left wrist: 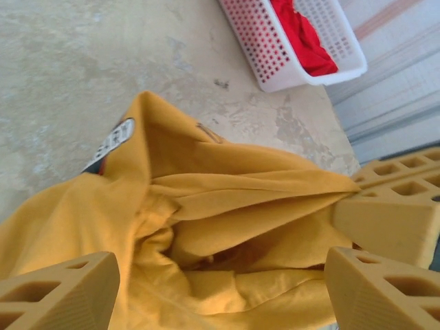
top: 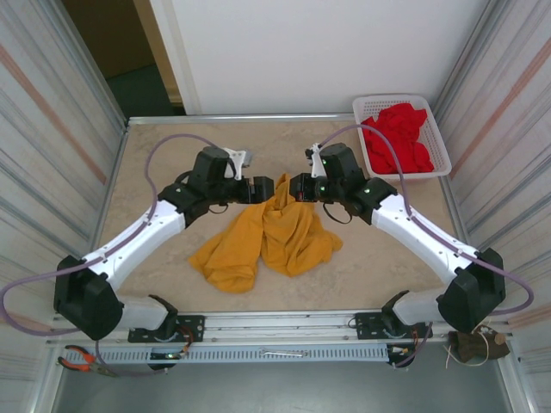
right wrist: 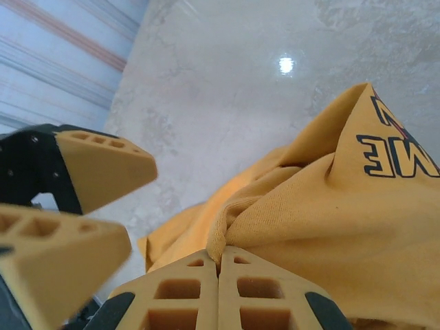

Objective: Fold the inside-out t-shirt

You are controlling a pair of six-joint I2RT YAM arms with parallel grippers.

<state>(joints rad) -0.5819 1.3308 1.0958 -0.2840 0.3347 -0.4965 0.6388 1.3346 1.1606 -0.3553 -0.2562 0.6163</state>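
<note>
My right gripper (right wrist: 220, 285) is closed flat on a pinch of the yellow t-shirt (top: 267, 237), holding one bunched ridge of it up off the table (top: 172, 146). My left gripper (left wrist: 220, 295) stands wide open, its fingers (left wrist: 58, 292) either side of the crumpled cloth and gripping none of it. The t-shirt lies in a heap at the middle of the table, draping from the raised pinch toward the near edge, well away from the basket (top: 441, 168) of red clothes (top: 396, 138) in the far right corner. I judge it light, soft and limp: it will sag and fold on itself wherever it is unsupported, and a thin pinch could slip. The better hold would be a firm bite on a thick seam such as a shoulder or the hem, with both grippers spread apart to tension it. I cannot make out sleeves, collar or hem in this bundle. Dark lettering (right wrist: 399, 155) is cut off at the picture's edge, a small label (left wrist: 110, 144) peeks round a fold, and I cannot tell which face is outward.
</note>
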